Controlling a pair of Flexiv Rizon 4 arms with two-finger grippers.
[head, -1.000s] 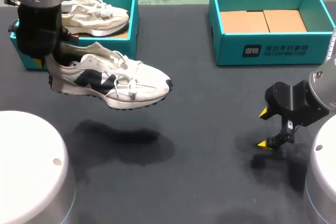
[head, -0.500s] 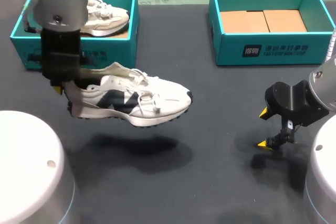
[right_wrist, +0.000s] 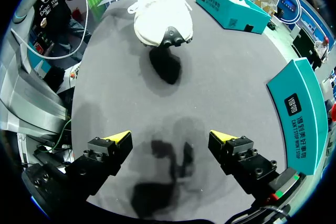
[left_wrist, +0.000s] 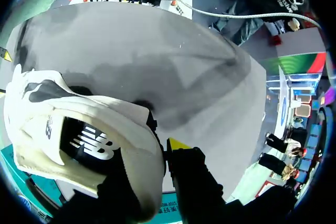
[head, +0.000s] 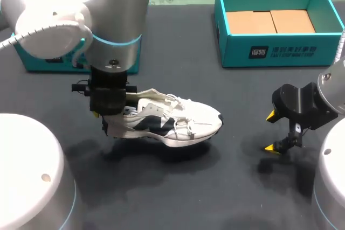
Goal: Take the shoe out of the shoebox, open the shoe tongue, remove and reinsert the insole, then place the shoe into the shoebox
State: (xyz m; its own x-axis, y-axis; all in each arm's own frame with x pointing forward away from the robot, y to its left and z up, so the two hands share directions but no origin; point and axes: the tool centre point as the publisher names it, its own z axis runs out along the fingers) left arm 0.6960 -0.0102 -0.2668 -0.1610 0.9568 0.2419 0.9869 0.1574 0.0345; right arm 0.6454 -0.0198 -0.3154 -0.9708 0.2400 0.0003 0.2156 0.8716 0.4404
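A white sneaker with dark side panels (head: pixel 172 119) hangs low over the dark table, toe pointing right, its shadow right beneath it. My left gripper (head: pixel 110 106) is shut on the sneaker's heel. In the left wrist view the heel collar (left_wrist: pixel 79 124) fills the space by the gripper (left_wrist: pixel 157 153); one yellow fingertip (left_wrist: pixel 178 144) shows outside the heel and the other is hidden inside the shoe. My right gripper (head: pixel 272 131) stands open over the table at the right, well clear of the sneaker. Its view shows the open fingers (right_wrist: pixel 170 139) and the sneaker's toe (right_wrist: pixel 160 17) far ahead.
A teal shoebox (head: pixel 132 60) at the back left is mostly hidden behind my left arm. A second teal box (head: pixel 275 52) with brown cardboard inside stands at the back right. Bare dark table lies between the sneaker and my right gripper.
My left arm has carried the sneaker rightward and down, from in front of the left shoebox to low over the table's middle. The right arm has not moved.
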